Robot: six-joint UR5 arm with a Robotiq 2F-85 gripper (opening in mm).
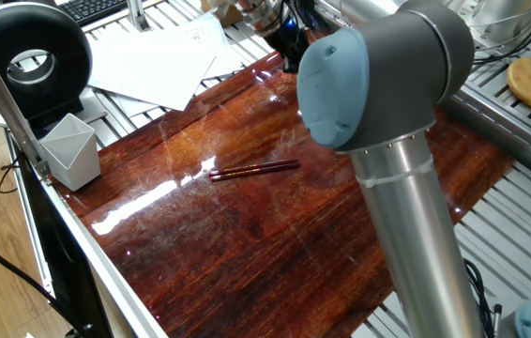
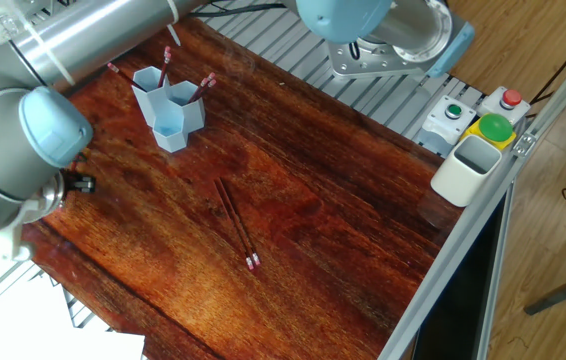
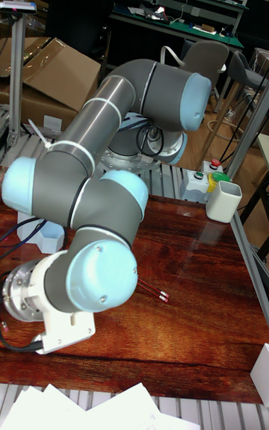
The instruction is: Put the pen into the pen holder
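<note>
Two dark brown pens [image 1: 254, 170] with pink ends lie side by side in the middle of the wooden table [image 2: 343, 200]; they also show in the other fixed view [image 2: 236, 222]. The light blue pen holder [image 2: 170, 108], made of joined hexagonal tubes, stands at the table's far corner with several pens in it. My gripper is above the table's edge, far from the lying pens. Its dark body [image 1: 289, 39] shows, behind the arm's elbow [image 1: 369, 75], and its fingers show in the other fixed view.
A pale grey-white angular cup [image 1: 70, 150] stands at the table's rim. Next to it is a box with red and green buttons [image 2: 488, 115]. Sheets of paper [image 1: 162, 61] lie beyond the table's edge. The arm's big joints [image 3: 97, 273] block much of the view.
</note>
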